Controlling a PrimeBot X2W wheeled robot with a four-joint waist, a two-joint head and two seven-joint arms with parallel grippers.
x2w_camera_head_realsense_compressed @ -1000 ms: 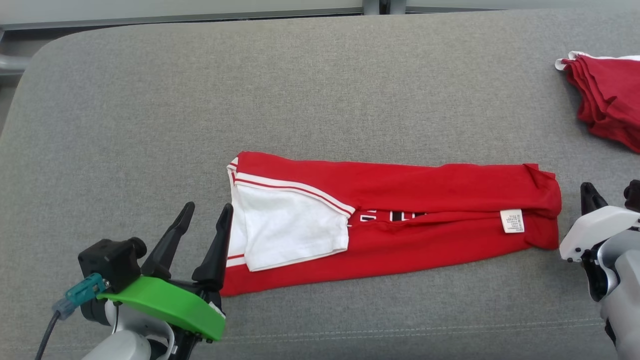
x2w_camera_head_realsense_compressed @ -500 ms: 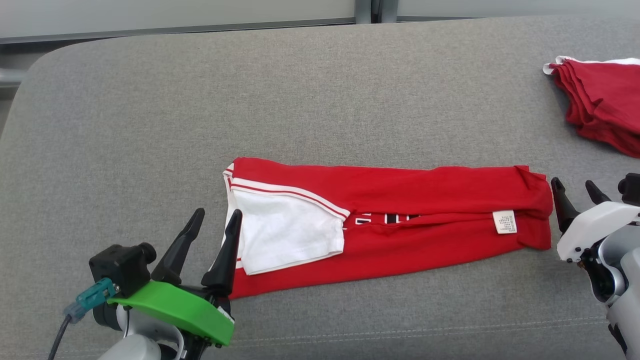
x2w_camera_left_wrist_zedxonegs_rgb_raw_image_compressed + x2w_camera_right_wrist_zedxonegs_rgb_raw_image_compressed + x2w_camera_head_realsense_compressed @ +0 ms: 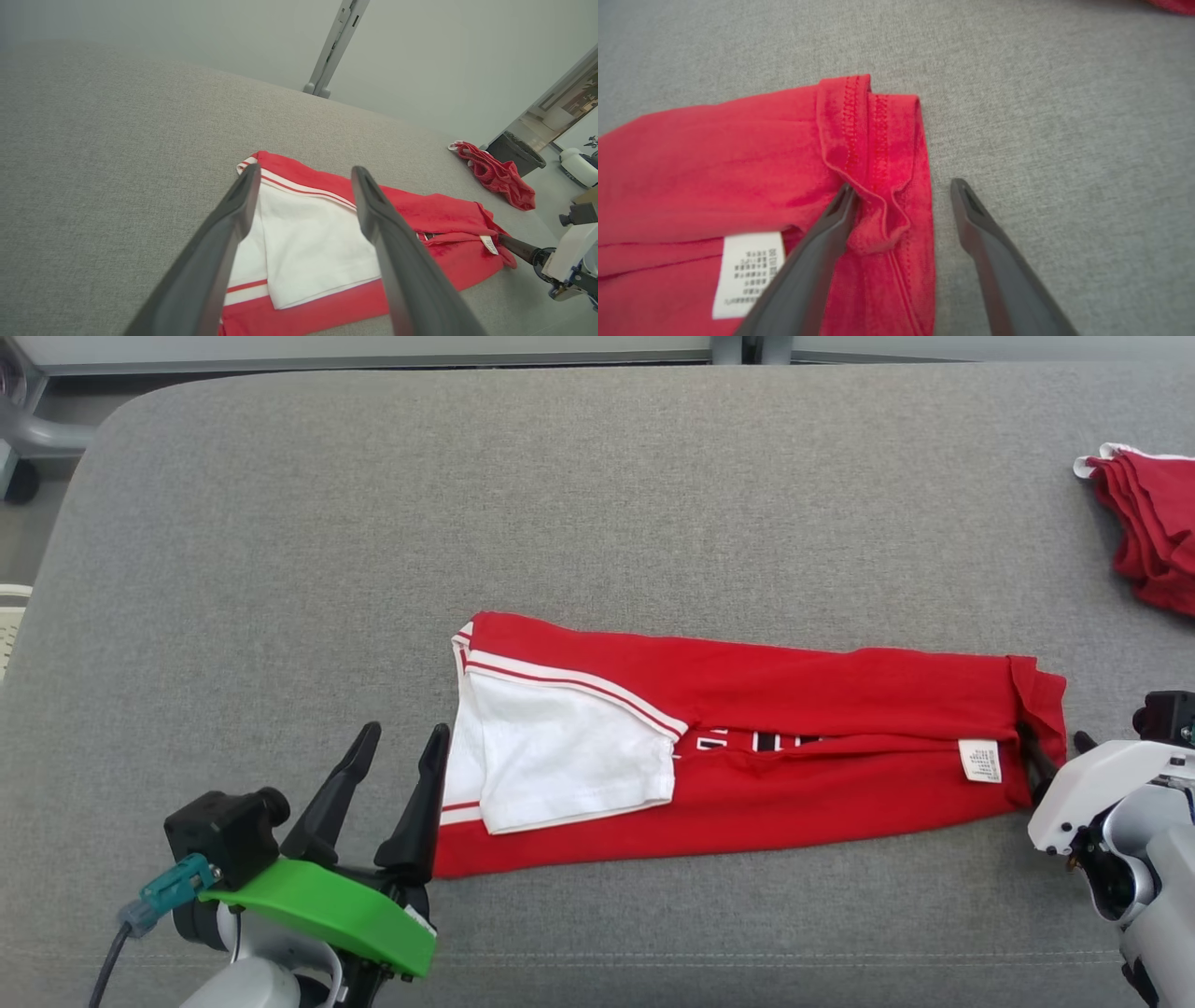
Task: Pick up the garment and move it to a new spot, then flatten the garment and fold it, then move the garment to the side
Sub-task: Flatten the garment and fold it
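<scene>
Right fingers (image 3: 966, 200) advanced to garment (image 3: 794, 709), spread astride its end, gripping nothing, left fingers (image 3: 420, 803) open alongside.

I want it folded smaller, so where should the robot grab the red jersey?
Probably its short ends, since the jersey lies long and flat. The right gripper's open fingers straddle the stitched hem, coming from the right; the left gripper could take the white sleeve end.

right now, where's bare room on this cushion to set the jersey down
Widest bare patch: the grey cushion behind the garment, up to the back rim and rounded left corner. A narrower strip lies along the near edge. Crowded: far right by the red cloth pile, and both garment ends, at the left gripper and right gripper.
</scene>
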